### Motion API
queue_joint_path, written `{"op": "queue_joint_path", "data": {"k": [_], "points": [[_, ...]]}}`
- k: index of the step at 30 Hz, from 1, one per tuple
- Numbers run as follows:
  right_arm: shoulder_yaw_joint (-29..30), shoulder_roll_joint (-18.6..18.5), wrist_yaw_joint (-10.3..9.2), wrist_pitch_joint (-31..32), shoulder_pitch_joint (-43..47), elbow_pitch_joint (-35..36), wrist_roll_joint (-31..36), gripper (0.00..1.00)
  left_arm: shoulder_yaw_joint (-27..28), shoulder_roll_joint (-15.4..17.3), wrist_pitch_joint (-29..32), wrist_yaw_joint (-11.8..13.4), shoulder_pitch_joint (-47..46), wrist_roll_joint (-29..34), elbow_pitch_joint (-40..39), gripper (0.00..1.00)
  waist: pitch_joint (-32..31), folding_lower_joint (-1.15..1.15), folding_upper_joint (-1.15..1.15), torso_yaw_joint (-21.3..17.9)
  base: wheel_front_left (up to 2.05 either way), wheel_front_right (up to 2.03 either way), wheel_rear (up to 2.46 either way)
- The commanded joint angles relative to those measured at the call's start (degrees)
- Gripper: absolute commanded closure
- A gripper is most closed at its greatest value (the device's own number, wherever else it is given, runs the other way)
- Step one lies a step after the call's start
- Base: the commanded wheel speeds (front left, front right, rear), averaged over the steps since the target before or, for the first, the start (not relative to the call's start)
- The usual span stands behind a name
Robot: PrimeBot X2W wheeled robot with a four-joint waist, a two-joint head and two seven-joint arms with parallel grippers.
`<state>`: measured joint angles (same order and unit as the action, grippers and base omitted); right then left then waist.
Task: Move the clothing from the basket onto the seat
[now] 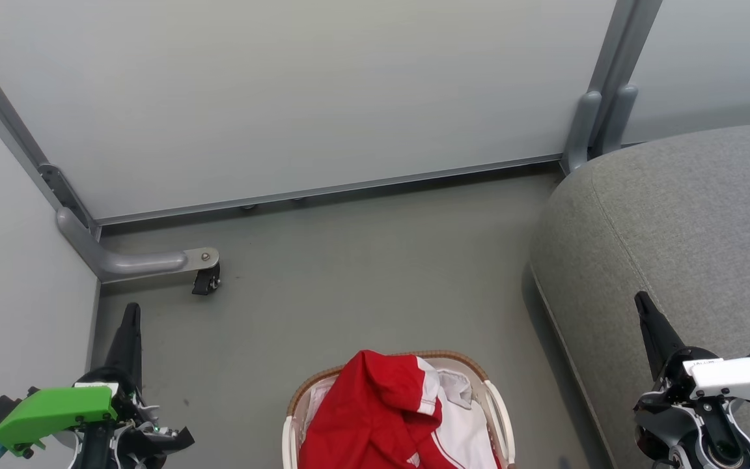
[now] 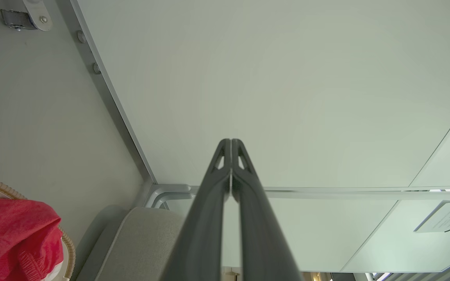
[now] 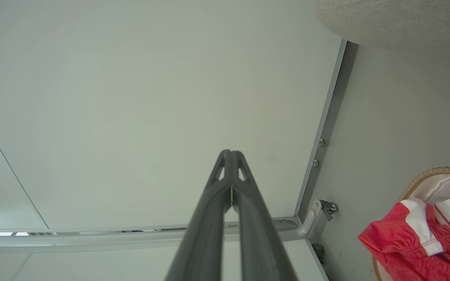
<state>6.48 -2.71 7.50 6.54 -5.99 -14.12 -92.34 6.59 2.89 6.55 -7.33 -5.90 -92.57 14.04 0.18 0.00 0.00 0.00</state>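
Clothing [image 1: 381, 417]: red with white panels, heaped in the basket [image 1: 497, 404] and rising above its brown woven rim. The basket stands on the grey floor [image 1: 349, 273], at the bottom centre of the head view, near the seat [image 1: 674, 215] on its right.

Left claw [image 1: 131, 314]: fingers pressed together, holding nothing, over the floor left of the basket, apart from it.

Right claw [image 1: 643, 305]: fingers closed tip to tip, holding nothing, over the seat's near edge.

Red, white-striped clothing [image 1: 375, 417]; grey seat [image 1: 687, 221]
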Motion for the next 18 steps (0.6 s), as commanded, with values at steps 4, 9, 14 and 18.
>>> {"op": "queue_joint_path", "data": {"k": [4,9,14,18], "points": [[0.1,-0.3,-0.02,0.1,-0.5,0.2,-0.2,1.0,0.1,0.0,0.1,-0.4,-0.7,0.3,0.0,1.0,0.0,0.0,0.0,0.0,0.0,0.0,0.0],[0.1,-0.3,-0.02,0.1,-0.5,0.2,-0.2,1.0,0.1,0.0,0.1,-0.4,-0.7,0.3,0.0,1.0,0.0,0.0,0.0,0.0,0.0,0.0,0.0],[-0.1,0.4,-0.02,0.0,0.7,-1.0,0.0,0.0,-0.1,-0.2,-0.1,0.1,0.5,0.0,1.2,0.0,0.0,0.0,0.0,0.0,0.0,0.0,0.0],[-0.6,0.7,-0.03,-0.6,1.7,-2.0,0.5,0.0,-0.8,-0.5,-0.7,0.1,1.5,0.3,1.9,0.0,0.0,0.0,0.0,0.0,0.0,0.0,0.0]]}}
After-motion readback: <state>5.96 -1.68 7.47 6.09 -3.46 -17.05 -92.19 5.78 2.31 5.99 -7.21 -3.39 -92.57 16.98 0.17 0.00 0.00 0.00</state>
